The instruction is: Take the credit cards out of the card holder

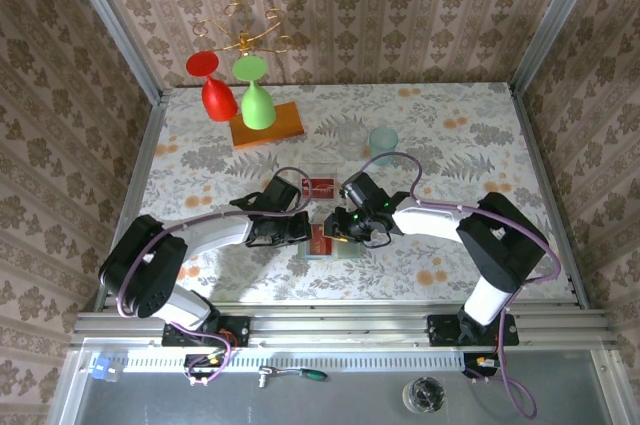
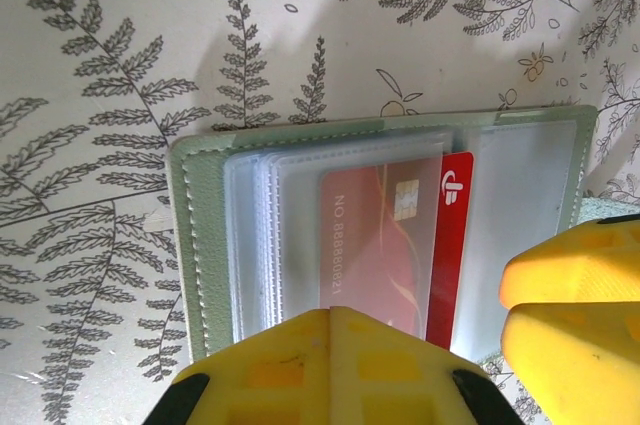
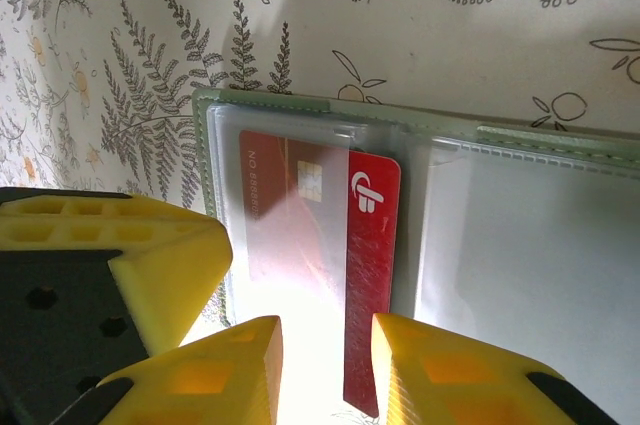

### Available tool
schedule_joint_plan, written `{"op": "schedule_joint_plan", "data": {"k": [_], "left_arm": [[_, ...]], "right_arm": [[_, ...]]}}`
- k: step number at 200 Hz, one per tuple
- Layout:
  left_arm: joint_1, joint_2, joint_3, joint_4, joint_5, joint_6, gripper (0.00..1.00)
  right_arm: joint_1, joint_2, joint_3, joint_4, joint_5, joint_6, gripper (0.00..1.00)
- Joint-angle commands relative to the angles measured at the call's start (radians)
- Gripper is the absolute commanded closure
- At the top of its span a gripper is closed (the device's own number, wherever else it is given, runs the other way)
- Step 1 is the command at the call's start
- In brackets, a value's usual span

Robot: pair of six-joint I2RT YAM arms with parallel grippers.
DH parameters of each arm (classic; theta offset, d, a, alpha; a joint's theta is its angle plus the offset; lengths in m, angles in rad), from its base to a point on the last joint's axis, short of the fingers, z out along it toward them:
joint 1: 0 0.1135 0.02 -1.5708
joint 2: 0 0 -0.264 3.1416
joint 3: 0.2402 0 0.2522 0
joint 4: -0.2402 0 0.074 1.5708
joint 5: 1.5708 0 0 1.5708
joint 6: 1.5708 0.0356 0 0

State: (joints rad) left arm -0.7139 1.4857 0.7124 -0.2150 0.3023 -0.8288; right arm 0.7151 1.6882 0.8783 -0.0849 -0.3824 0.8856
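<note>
Right wrist: red card [image 3: 372, 285] partly out of green card holder [image 3: 560, 138], right gripper [image 3: 328, 330] apart astride it, left gripper [image 2: 330, 340] together.

Damask-papered walls [image 1: 400, 5] enclose a fern-print table [image 1: 450, 125] (brightly lit)

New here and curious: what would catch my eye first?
The red credit card sticking half out of the green card holder at the centre of the table, with the right pincer straddling its free end. At the back, a red glass and a green glass hang upside down.
</note>
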Motion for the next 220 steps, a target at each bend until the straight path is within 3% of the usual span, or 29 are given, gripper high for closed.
{"op": "schedule_joint_plan", "data": {"k": [1, 220], "left_arm": [[-0.007, 0.005, 0.016, -0.034, -0.017, 0.022, 0.98], [-0.006, 0.027, -0.001, -0.056, -0.020, 0.022, 1.00]], "right_arm": [[-0.004, 0.019, 0.011, 0.010, -0.019, -0.014, 0.68], [-0.009, 0.049, -0.013, 0.050, -0.006, 0.018, 0.67]]}}
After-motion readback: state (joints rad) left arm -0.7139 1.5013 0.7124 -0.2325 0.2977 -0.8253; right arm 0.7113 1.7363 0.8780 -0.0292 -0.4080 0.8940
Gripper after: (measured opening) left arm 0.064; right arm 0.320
